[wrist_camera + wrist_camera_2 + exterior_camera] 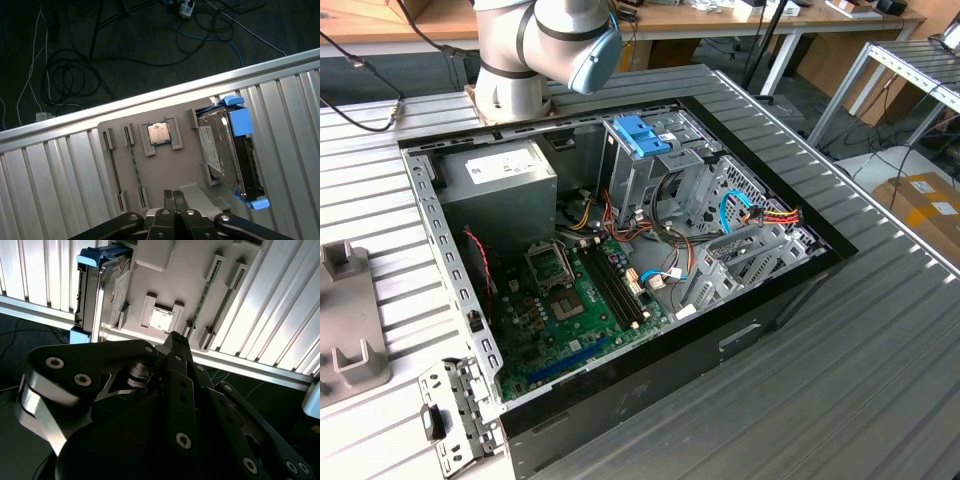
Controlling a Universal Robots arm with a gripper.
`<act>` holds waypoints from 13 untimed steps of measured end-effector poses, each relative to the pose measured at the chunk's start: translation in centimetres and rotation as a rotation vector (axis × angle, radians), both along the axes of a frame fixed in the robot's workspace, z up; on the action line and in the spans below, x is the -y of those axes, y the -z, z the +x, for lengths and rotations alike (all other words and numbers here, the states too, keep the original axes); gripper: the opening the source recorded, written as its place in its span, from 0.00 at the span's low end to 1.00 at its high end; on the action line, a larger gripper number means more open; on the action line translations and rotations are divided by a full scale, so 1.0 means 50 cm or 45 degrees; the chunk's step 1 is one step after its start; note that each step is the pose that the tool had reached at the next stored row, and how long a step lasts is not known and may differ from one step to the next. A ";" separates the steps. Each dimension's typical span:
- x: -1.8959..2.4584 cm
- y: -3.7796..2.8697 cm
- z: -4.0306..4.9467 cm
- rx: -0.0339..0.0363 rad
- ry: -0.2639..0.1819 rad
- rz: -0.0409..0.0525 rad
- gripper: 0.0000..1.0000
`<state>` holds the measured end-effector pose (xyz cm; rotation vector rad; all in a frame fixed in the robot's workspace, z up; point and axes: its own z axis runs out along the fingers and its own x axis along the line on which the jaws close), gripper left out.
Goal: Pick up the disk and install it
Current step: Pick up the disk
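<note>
Gripper closed on nothing, hovering over the grey holder; disk not yet picked.
The disk stands on edge in a slot at one end of the holder on the ribbed bench, near a processor chip. The open computer case lies on the bench in the exterior view.

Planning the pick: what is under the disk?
The disk stands on edge in a grey fixture plate on the ribbed table; the slot beneath it is hidden.

A robotics lab: opened computer case on ribbed metal table (workbenches behind)
</note>
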<state>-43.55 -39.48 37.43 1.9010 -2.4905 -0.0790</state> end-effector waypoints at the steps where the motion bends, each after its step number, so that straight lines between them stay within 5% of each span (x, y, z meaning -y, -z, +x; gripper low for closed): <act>1: 0.0000 0.000 0.000 0.0000 -0.003 0.000 0.11; 13: -0.0001 0.000 0.000 0.0000 -0.051 0.000 0.11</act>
